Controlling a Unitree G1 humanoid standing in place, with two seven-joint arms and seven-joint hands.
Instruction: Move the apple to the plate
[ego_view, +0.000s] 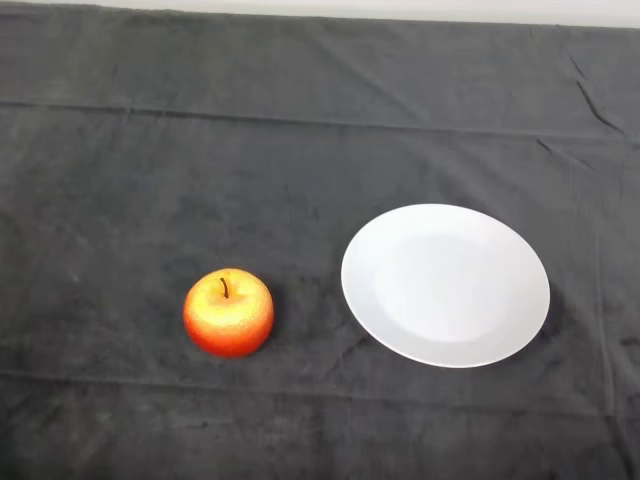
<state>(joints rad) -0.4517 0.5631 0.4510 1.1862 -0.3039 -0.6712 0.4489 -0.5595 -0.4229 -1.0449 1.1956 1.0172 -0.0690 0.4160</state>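
An apple (228, 312) sits stem-up on the cloth-draped table (120, 180), at nine o'clock from an empty white plate (446, 285) nearby. No hand is visible. Firm, round and smooth, it probably wants gripping around its widest flanks.

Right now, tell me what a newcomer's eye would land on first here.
First the apple, red and yellow with its stem up, standing alone on the dark cloth left of centre. Next the white plate, bare, lying to the apple's right with a strip of cloth between them.
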